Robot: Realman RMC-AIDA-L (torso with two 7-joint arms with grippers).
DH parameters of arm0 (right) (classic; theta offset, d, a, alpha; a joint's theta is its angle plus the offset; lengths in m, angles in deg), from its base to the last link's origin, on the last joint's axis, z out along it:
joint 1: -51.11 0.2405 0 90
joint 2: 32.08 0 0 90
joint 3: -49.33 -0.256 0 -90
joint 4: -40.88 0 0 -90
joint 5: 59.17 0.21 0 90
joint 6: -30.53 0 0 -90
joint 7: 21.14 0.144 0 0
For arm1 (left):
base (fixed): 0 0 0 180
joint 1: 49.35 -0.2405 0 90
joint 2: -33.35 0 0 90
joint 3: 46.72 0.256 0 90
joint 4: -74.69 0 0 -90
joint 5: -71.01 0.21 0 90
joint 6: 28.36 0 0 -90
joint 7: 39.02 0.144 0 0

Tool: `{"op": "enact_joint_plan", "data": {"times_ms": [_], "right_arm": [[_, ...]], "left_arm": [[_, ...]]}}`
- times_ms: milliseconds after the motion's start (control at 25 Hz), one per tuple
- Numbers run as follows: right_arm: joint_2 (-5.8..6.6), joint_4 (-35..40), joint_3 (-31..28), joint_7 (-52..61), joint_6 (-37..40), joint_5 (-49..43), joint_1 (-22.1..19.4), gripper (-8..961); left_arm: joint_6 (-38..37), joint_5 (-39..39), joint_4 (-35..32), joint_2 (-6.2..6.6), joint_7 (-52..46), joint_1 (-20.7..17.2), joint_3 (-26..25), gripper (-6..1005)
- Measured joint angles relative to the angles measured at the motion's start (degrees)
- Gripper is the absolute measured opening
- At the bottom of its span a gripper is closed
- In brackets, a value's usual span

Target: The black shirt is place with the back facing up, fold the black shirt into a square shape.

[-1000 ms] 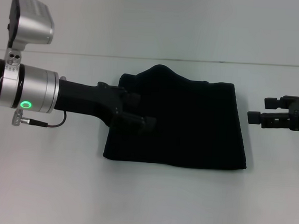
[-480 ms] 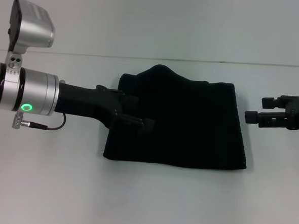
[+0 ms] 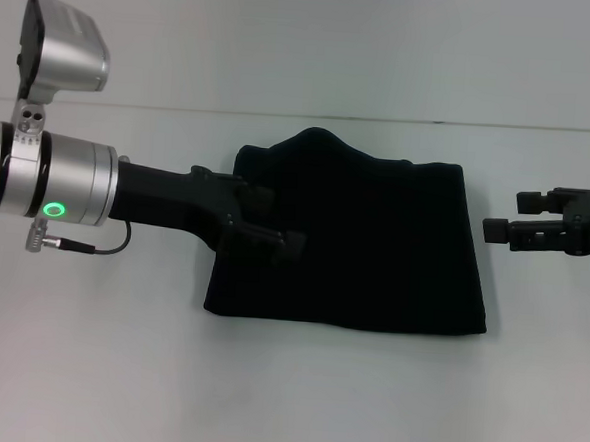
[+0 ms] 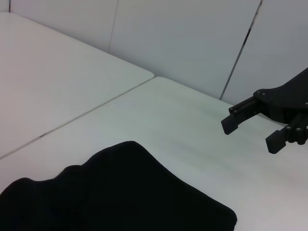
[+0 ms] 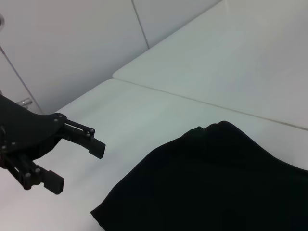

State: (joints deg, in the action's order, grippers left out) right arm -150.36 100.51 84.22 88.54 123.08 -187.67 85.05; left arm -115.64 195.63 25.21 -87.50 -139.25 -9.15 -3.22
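The black shirt (image 3: 364, 245) lies folded into a rough square in the middle of the white table (image 3: 294, 401), plain side up, with a curved bump on its far edge. My left gripper (image 3: 285, 220) is open and empty, hovering at the shirt's left edge. It also shows in the right wrist view (image 5: 79, 167), above the table beside the shirt (image 5: 216, 183). My right gripper (image 3: 501, 216) is open and empty, just off the shirt's right edge and apart from it. It also shows in the left wrist view (image 4: 248, 135), beyond the shirt (image 4: 120, 197).
A seam between two table tops (image 3: 182, 108) runs along the back. The second white top lies behind it. The left arm's silver wrist (image 3: 47, 176) with its green light reaches in from the left.
My right gripper has shifted very slightly toward the shirt. My left gripper and the shirt have hardly moved.
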Motion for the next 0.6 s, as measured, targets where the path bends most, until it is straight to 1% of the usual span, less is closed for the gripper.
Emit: {"op": "enact_joint_plan", "data": {"times_ms": [600], "right_arm": [[0.02,-0.22,0.00,0.00,-0.51,0.09,-0.02,903]], "left_arm": [[0.01,-0.12,-0.01,0.00,-0.12,0.13,-0.01,883]]}}
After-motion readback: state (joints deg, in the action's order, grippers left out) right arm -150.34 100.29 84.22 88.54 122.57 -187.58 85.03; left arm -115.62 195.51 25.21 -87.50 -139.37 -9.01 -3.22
